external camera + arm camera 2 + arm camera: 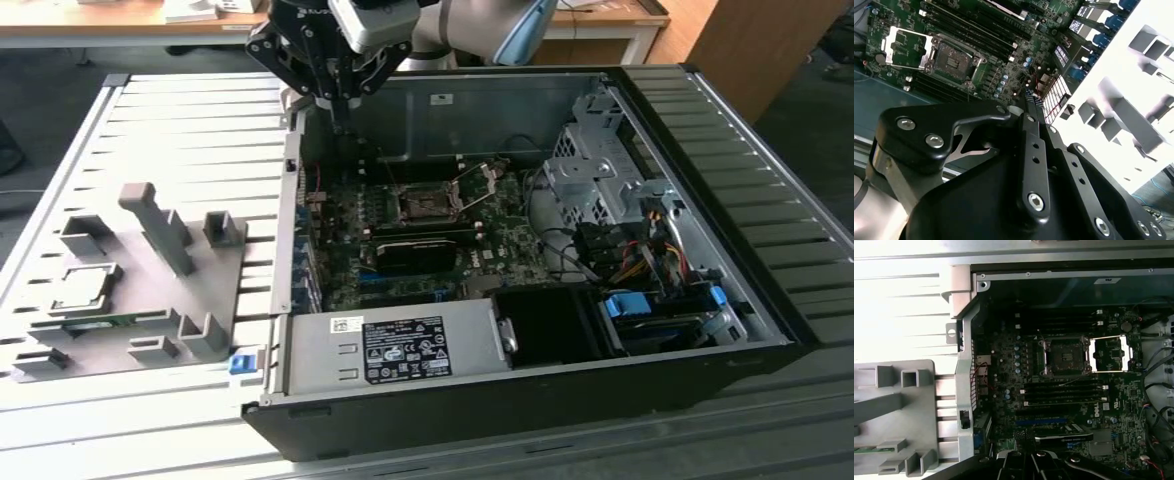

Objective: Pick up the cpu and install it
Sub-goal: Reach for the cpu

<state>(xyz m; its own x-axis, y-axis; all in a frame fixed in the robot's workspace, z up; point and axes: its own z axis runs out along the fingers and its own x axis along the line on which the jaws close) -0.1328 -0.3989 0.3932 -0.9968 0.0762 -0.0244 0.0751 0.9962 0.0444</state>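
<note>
The hand (336,108) was closed and held nothing. It hung over the far wall of the open computer (747,230). The cpu (83,288) lay far off on the grey tray (147,300) on the desk (174,130).

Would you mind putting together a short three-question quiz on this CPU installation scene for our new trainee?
1. True or false: the cpu already sits in the motherboard socket.
2. Multiple choice: in the exterior view, the tool is nearest to: A the cpu; B the far wall of the computer case; C the grey tray.
3. Fill in the blank: the socket's load plate is flipped ____ (open or closed).

Key: 1 false; 2 B; 3 open.
</note>
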